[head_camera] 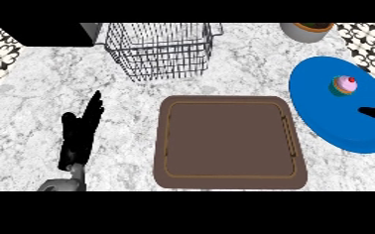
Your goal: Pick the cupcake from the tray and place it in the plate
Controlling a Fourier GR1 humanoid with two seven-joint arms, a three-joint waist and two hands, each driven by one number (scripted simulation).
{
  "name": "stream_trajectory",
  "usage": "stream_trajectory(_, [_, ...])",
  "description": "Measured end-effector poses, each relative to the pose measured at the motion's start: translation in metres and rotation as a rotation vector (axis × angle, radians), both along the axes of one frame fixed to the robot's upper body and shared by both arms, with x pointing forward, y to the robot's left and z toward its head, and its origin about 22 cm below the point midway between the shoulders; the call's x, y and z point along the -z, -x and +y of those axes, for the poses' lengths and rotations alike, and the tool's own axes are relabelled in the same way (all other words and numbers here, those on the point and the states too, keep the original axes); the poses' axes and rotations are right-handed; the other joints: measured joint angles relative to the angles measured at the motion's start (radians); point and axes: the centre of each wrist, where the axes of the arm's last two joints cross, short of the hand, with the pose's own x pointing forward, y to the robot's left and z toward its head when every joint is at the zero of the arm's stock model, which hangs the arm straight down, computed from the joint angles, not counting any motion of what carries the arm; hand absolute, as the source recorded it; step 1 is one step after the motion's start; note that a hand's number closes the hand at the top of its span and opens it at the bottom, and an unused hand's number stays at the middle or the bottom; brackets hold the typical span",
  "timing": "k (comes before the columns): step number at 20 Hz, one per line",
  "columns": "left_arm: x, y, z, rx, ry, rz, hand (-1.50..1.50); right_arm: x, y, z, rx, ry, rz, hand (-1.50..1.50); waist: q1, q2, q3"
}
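While upright, frosting up, cupcake (344, 86) sits on blue plate (322, 110).

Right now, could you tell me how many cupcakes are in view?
1: the cupcake sits on the blue plate at the right; the brown tray holds none.

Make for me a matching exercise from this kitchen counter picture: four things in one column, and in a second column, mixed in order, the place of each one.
Things:
1. cupcake
2. tray
3. wire basket
4. left hand

Places:
A. at the back of the counter, behind the tray
B. on the blue plate, at the right
C. in the middle of the counter, nothing on it
D. at the left, open, fingers pointing up

Right pairs: 1-B, 2-C, 3-A, 4-D
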Motion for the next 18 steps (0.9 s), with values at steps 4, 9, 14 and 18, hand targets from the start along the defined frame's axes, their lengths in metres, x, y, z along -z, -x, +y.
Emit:
stream_trajectory(4, [-0.001,-0.003,-0.004,0.001,-0.001,-0.007,0.00,0.010,0.007,-0.001,-0.019,0.007,-0.017,-1.50,0.002,0.000,0.000])
stream_trajectory(9, [-0.003,-0.001,0.000,-0.001,0.002,-0.008,0.00,0.018,0.003,0.010,0.011,0.035,-0.001,-1.50,0.002,0.000,0.000])
stream_trajectory(14, [-0.008,0.000,0.001,0.002,-0.002,-0.011,0.00,0.021,0.003,0.010,0.055,0.070,0.038,-1.50,0.004,0.000,0.000])
stream_trajectory(18, [-0.001,0.002,0.005,0.001,-0.001,-0.007,0.00,0.030,0.009,0.012,0.073,0.081,0.051,-1.50,0.002,0.000,0.000])
